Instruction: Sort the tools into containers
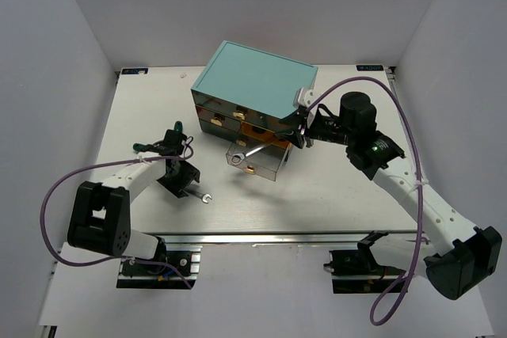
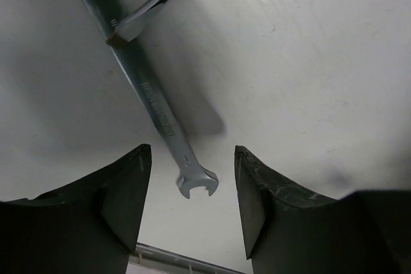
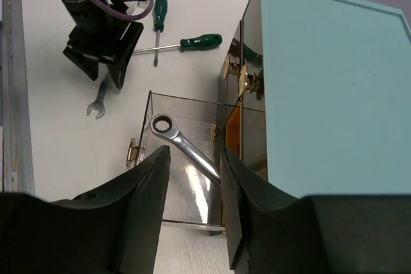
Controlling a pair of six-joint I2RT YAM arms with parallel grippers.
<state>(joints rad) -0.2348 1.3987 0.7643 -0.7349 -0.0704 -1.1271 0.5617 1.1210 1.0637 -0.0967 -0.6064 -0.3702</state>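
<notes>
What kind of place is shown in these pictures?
Probably a robotics lab test cell: plain white walls enclose a white table, the left arm and right arm stand on a metal rail at its near edge, and a teal drawer chest sits on it.

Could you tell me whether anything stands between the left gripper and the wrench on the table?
Nothing visible does. The wrench lies bare on the table, its open end between the open jaws of the left gripper. Farther up its shaft a screwdriver tip meets it, clear of the jaws.
</notes>
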